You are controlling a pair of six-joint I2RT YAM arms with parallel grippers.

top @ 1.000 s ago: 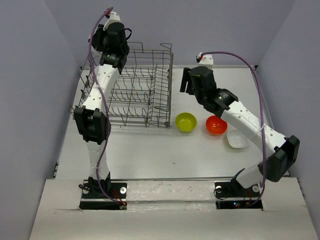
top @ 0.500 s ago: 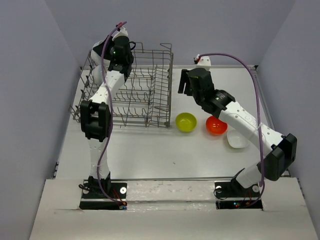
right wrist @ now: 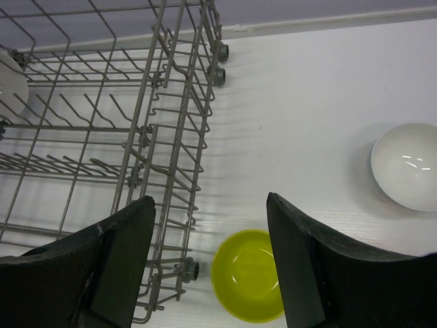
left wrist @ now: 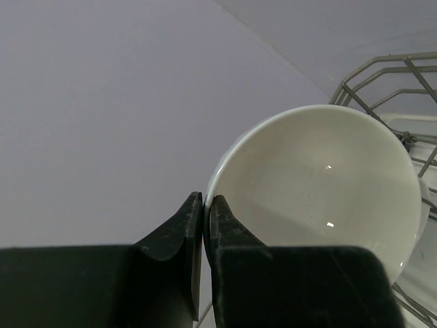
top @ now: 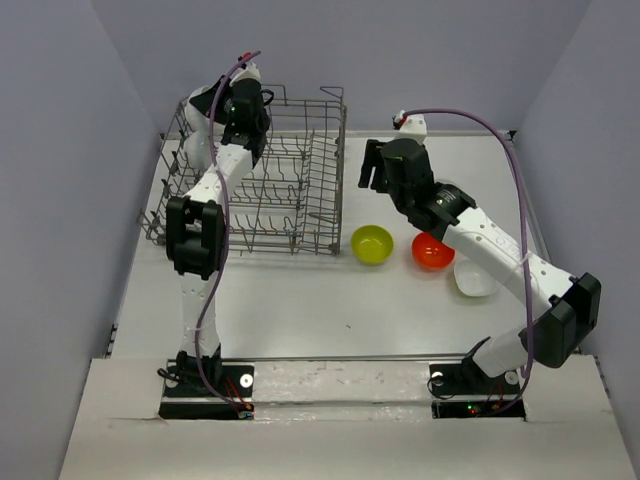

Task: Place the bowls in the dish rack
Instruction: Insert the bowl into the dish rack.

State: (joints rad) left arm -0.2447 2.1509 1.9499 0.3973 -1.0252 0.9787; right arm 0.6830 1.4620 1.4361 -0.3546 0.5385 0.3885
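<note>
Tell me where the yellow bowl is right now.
In the top view the yellow bowl sits on the table just right of the near corner of the dish rack, with the red bowl to its right.

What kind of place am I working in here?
Probably a lab test booth, not a real kitchen: bare grey-purple walls box in a white table, with a wire dish rack and a few loose bowls set out on it.

Table (top: 330, 300): dish rack (top: 285, 200), four bowls (top: 372, 244)
</note>
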